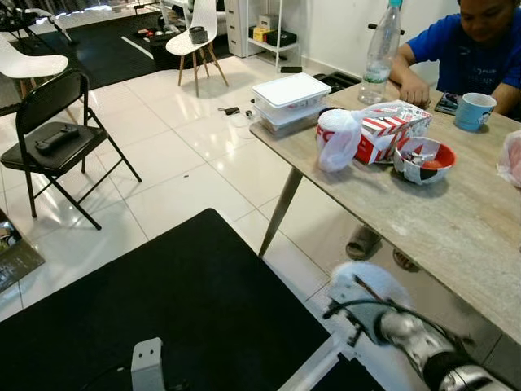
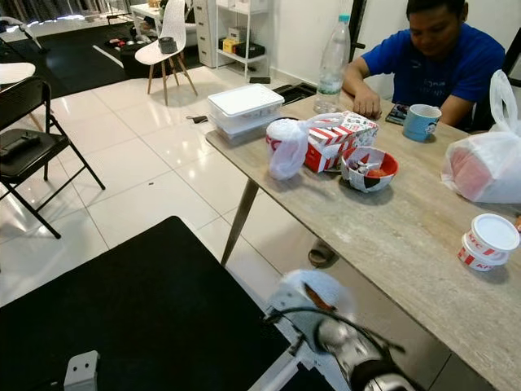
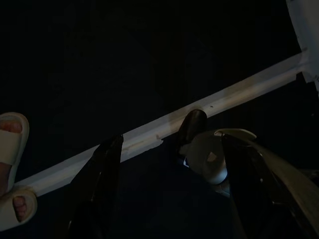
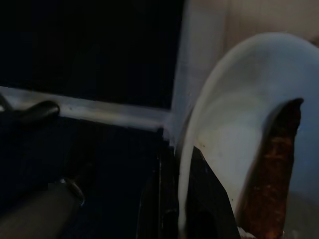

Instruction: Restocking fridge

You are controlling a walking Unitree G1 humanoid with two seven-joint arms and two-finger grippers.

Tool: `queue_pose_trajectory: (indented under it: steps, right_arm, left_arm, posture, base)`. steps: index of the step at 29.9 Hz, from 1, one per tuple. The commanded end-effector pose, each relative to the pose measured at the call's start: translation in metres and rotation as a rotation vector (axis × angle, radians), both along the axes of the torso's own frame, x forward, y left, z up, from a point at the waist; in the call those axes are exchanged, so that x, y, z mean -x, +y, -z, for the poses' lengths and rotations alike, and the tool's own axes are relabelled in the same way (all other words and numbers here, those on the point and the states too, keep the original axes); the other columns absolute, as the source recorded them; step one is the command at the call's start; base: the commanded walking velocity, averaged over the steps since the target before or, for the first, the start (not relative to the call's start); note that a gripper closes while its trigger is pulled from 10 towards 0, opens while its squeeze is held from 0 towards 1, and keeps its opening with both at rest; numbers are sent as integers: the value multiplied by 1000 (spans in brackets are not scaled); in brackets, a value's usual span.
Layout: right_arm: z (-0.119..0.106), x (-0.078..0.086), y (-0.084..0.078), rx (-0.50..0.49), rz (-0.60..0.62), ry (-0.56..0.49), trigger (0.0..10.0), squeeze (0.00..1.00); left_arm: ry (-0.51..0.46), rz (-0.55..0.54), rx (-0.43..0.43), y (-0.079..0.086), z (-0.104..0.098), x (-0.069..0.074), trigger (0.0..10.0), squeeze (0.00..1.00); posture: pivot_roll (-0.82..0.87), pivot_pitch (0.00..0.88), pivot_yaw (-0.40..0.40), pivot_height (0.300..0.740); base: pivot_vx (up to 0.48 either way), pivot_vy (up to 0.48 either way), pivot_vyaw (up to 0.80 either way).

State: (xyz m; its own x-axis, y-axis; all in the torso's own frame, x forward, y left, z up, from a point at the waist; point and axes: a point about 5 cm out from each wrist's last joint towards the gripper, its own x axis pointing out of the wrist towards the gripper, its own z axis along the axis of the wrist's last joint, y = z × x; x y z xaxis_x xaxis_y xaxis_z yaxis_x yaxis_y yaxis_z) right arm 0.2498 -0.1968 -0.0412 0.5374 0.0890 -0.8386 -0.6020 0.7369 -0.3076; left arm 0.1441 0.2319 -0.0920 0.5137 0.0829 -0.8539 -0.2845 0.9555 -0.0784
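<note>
White tiles and a black floor mat [image 1: 187, 301] lie below me, with the long pale wooden dining table [image 1: 456, 220] as my landmark. My right gripper [image 2: 313, 301] hangs low, just off the table's near edge, and its fingers are clenched on a pale, thin-walled plate [image 4: 234, 129] carrying a dark brown piece of food [image 4: 271, 169], as far as I can make out. My left gripper [image 3: 169, 149] hangs idle over the mat, away from the table, its fingers spread and holding nothing. On the table's near half stand a white lidded plastic container stack [image 1: 291, 99], a white plastic bag [image 1: 338, 138] touching a red-and-white striped takeaway box [image 1: 391, 130], and a red paper bowl [image 1: 423, 159]; a person in a blue shirt [image 2: 440, 61] sits at the far side. I judge I am carrying the plate toward a fridge, so I should keep it level, keep my grip firm without buckling the thin wall, and keep it clear of the table edge.
</note>
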Motion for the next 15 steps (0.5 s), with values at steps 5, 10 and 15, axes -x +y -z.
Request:
queue_pose_trajectory:
  steps: [5,10,15]
  right_arm:
    - [13,21,-20,45,203,-27,10000,0]
    - [22,43,-39,90,376,-15,10000,0]
    - [29,60,-51,83,542,-7,10000,0]
  left_arm:
    - [9,17,-14,3,-1,-1,10000,0]
    - [4,15,-14,2,-1,-3,10000,0]
    - [9,15,-15,2,-1,-1,10000,0]
  posture:
    - [0,0,13,740]
    - [-1,0,18,740]
    - [1,0,20,740]
  base:
    - [0,0,0]
    - [0,0,0]
    - [0,0,0]
